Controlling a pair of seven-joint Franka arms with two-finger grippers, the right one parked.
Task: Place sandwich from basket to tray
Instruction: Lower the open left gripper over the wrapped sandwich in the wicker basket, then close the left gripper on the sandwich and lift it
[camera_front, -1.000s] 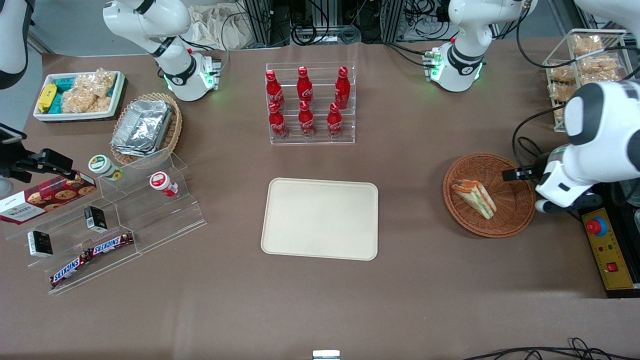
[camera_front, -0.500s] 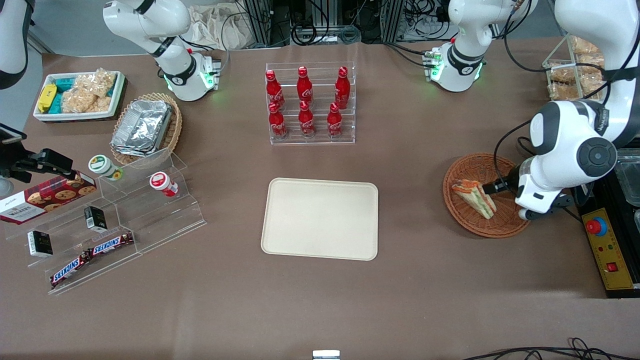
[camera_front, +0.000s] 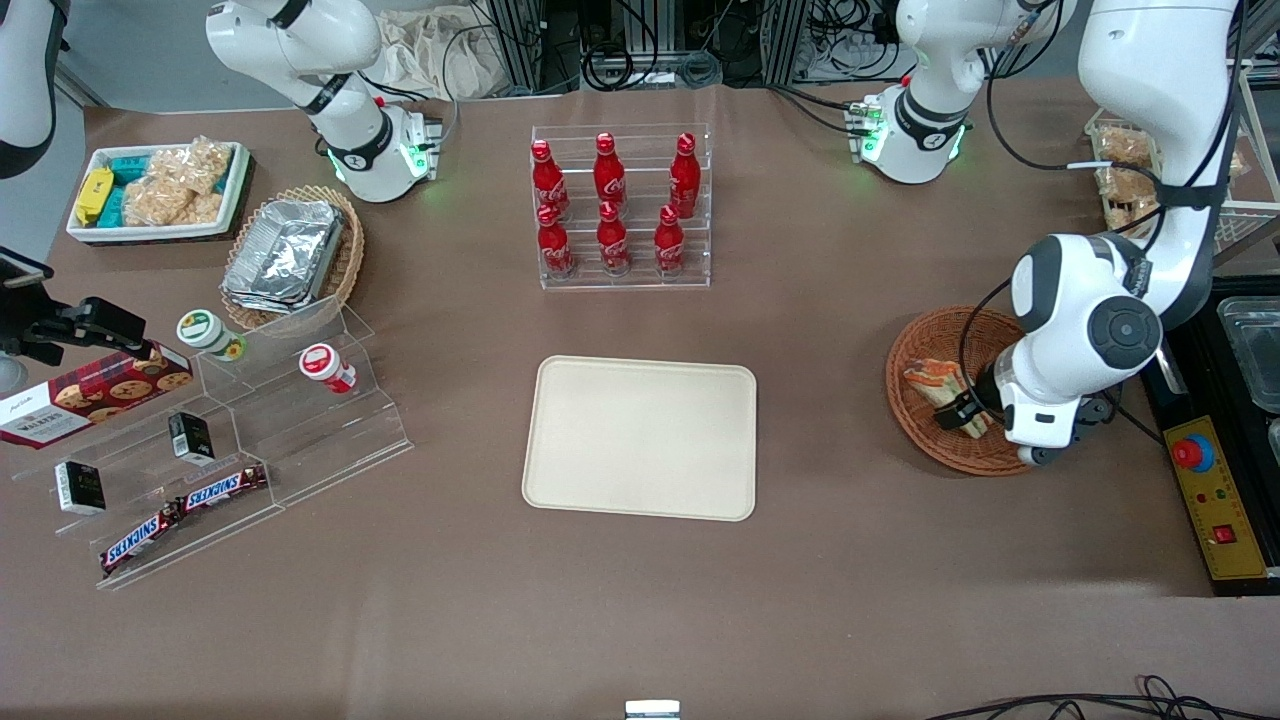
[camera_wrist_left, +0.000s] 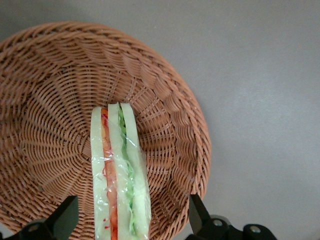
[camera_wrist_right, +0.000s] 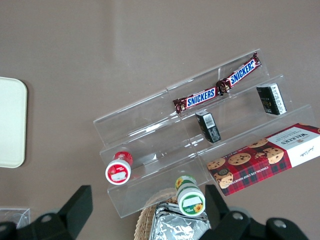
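The working arm is leaning over the reddish-brown basket (camera_front: 950, 395) toward its own end of the tabletop (camera_front: 640, 590), its tool (camera_front: 955, 412) hanging low above the sandwich (camera_front: 935, 380), which is lying inside the basket and partly covered by the tool. The cream tray (camera_front: 640, 438) is sitting bare at the middle, well apart from the basket, nearer the front camera than the rack of red bottles (camera_front: 615, 205).

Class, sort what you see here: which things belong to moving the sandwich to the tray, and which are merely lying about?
Belong to the job:
sandwich in the basket
tray
gripper, open, fingers either side of the sandwich

Lying about:
cola bottles
Snickers bars
cookie box
foil containers
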